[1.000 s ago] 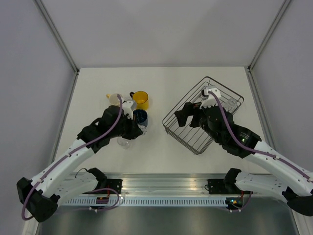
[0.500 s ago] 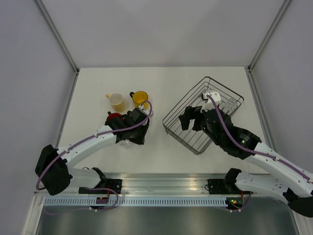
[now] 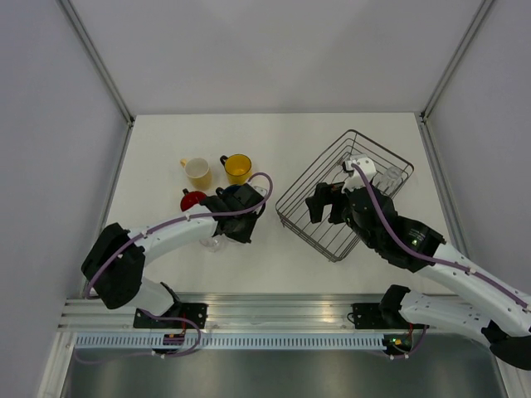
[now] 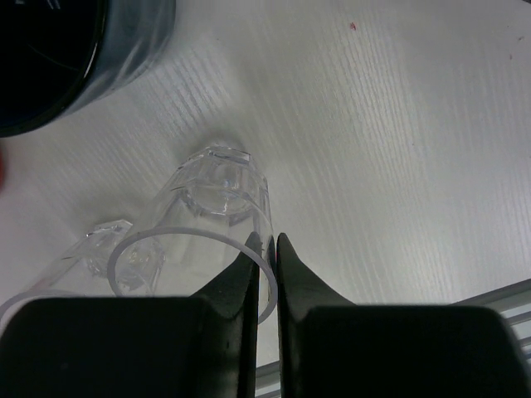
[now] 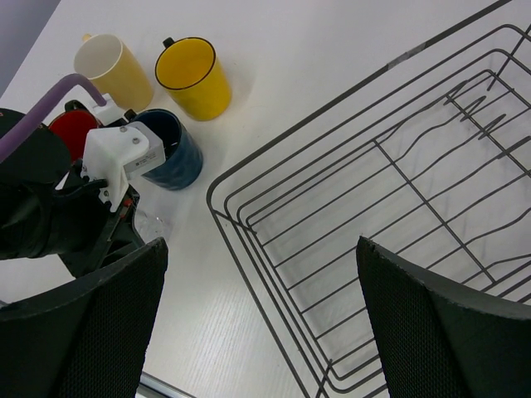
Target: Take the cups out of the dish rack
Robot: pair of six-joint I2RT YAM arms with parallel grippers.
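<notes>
Left claw [image 4: 267,249] pinching clear tumbler [image 4: 220,178] by rim wall, at 7 o'clock of blue mug [image 5: 174,153]. Right claw [image 5: 259,245] hovering spread wide over dish rack [image 3: 309,178]; second tumbler [image 3: 388,174] sitting in its 2 o'clock corner. You're handling light, slick, breakable glass, so be gripping rim gently.

White table [image 3: 332,137] carries four mugs [image 3: 238,168], clear tumblers [image 3: 211,242] and a dish rack [image 3: 307,178].

Dish rack [image 5: 373,191]: dark metal wire, smooth, faint sheen. Clear tumbler [image 4: 220,195]: transparent glass, glossy, faceted base. Bright yellow mug [image 5: 192,76], dark blue mug [image 5: 170,149]: glossy finish. Table [image 4: 398,124]: white, matt, fine linear grain. On the right gripper [image 5: 261,249], fingers [image 5: 431,332]: black, matt, mesh-textured.
</notes>
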